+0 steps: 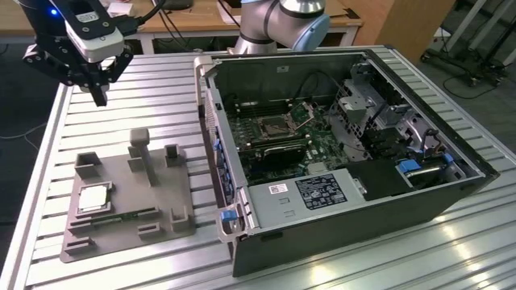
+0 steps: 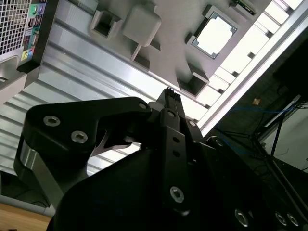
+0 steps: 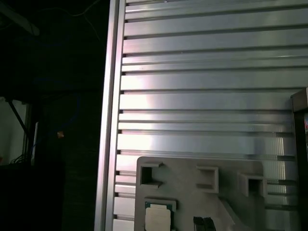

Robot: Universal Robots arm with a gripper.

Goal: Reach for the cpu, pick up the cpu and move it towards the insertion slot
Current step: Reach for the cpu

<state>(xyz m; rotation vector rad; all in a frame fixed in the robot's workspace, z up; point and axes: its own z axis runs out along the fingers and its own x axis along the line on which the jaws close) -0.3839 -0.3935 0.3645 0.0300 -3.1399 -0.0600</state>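
Silvery cpu (image 2: 214, 36) top glares white in the second wrist view, so no surface detail there. In the first wrist view the cpu (image 3: 158, 217) is cut off at the frame edge, and so is the gripper (image 3: 203, 222).

Exterior view, left to right:
- The gripper (image 1: 100, 99) hangs over the slatted table (image 1: 145, 84), well apart from the tray. Its fingers are pressed together with nothing between them.
- The grey tray (image 1: 117, 169) has the cpu (image 1: 93, 198) lying flat in a square recess. It's a small square with a silvery lid and a tan-green rim.
- A green stick (image 1: 121, 216) sits just beside it, half hidden by the tray walls.
- The case (image 1: 363, 211) is open, and its near wall hides the board (image 1: 322, 142) edge.
- The slot (image 1: 274, 127) sits on the board, a dark square in a metal frame, with its plate (image 1: 305, 112) hinged up beside it. Pin detail is too small to tell.
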